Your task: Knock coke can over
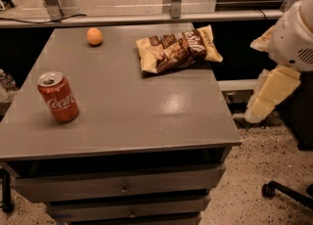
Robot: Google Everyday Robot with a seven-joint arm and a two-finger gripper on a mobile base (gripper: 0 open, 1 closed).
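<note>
Coke can (58, 97) standing upright, near left of table (146, 116); gripper (264, 101) hanging beyond right edge, fully open; knocking not yet begun.

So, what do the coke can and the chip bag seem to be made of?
The coke can: likely thin metal, painted glossy red, with a bare silver top. The chip bag: probably plastic film, shiny and crinkled. The gripper hangs beside the table, far from the can.

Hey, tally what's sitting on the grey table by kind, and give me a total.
coke can: 1
orange: 1
chip bag: 1
total: 3
The gripper hangs off to the right of the table, not counted.
</note>
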